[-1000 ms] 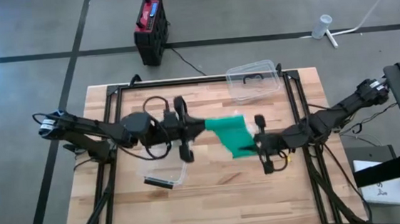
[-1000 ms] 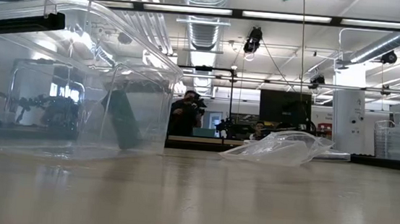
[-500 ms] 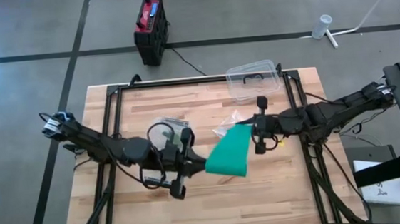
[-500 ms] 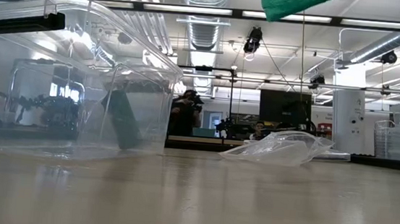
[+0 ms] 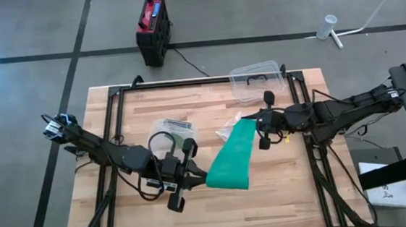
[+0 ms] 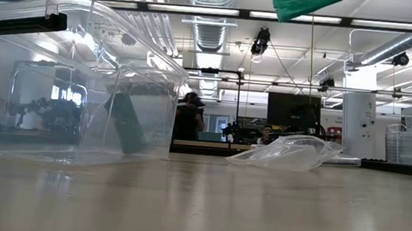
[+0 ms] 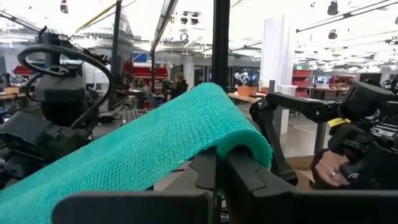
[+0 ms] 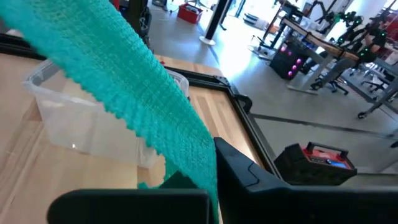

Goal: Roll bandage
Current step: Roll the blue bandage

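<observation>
A teal woven bandage [image 5: 232,157] hangs spread in the air above the wooden table [image 5: 296,193], slanting from the far right down toward the near left. My left gripper [image 5: 198,177] is shut on its near end and my right gripper [image 5: 260,126] on its far end. In the low view only a corner of the bandage [image 6: 303,1] shows, high above the tabletop. The left wrist view shows the bandage [image 7: 143,143] running away from my fingers toward the right arm [image 7: 348,143]. My left gripper pinches the bandage's near end [image 7: 231,140] between its two shut fingers, coming about level from the table's left. The cloth curls over the fingertips and is lifted clear of the table. My right gripper pinches the bandage's far end [image 8: 198,157] between its shut fingers, coming from the table's right. The strip runs off from the fingers as one flat band, clear of the table.
A clear plastic box [image 5: 257,81] stands left of the table's centre and fills the left of the low view [image 6: 74,81]. A crumpled clear bag [image 5: 227,130] lies under the bandage's far end. The clear box has a label [image 5: 173,129].
My left gripper has gone toward the near edge and my right gripper toward the far edge, both still shut on the bandage. The bandage has swung from lying left to right to slanting near to far. It has spread out longer and stayed clear of the table.
</observation>
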Robot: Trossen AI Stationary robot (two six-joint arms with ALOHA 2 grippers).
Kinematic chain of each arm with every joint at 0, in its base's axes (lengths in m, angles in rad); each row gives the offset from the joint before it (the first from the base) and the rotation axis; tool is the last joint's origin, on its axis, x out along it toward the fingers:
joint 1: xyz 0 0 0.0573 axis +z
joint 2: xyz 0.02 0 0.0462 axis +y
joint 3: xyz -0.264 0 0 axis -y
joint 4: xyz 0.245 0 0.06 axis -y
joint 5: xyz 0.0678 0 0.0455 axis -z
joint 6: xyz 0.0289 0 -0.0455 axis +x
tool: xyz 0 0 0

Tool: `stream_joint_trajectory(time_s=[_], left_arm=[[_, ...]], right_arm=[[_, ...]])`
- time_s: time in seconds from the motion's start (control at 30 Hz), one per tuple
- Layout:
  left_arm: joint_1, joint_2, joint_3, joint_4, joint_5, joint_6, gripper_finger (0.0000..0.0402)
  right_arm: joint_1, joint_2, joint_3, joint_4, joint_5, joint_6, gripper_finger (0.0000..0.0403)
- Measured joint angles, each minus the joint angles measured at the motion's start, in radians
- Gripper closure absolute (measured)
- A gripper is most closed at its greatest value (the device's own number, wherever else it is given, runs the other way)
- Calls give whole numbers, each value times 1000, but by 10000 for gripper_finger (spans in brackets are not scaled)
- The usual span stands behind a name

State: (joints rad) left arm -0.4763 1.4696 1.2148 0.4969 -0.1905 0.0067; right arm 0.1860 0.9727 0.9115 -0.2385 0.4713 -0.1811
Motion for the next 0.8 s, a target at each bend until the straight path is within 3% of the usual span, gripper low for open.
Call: stream_joint_trajectory(time_s=[0.63,0.8], left_arm=[[0,-8,0,72,-10,1,401],[0,-27,0,88,-119,73,402]], right_arm=[[1,-17,0,-77,0,37,403],[4,-17,-4,-80,-12,78,403]])
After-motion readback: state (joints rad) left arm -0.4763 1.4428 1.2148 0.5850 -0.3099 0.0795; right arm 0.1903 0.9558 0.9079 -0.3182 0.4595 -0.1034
